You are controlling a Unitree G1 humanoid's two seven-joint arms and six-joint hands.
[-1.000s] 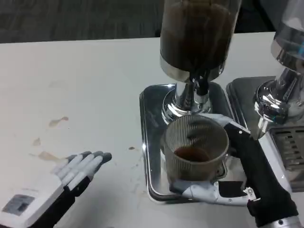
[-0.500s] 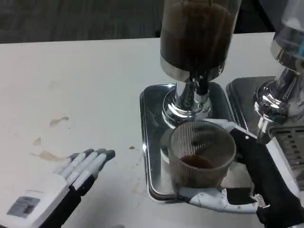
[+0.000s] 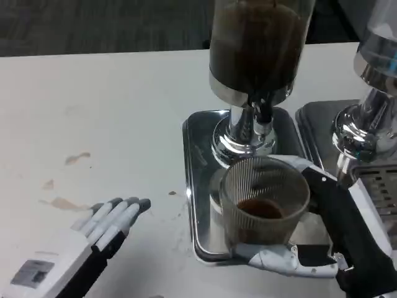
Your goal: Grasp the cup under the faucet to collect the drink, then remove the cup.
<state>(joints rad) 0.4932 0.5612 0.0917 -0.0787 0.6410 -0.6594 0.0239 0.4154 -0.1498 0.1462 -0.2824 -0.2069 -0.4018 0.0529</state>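
The ribbed clear cup [image 3: 263, 200] is gripped by the right hand [image 3: 322, 230]: its fingers [image 3: 282, 259] are wrapped around the cup's near side and base, and another is seen curving behind the rim. The cup is held over the steel drip tray [image 3: 198, 186]; whether it rests on the tray cannot be told. A shallow pool of dark drink is seen at the bottom of the cup, so collecting is judged to be done, at least in part.

The faucet [image 3: 260, 115] of the dark-filled dispenser [image 3: 257, 43] lies beyond the fingers, and the cup is placed nearer than the spout rather than straight beneath it; no stream is seen. Removal is therefore judged to be under way but not finished, since the cup has not been brought off the tray.

The left hand [image 3: 105, 226] is held above the desk [image 3: 93, 105], well to the left of the cup, with fingers extended and nothing held.
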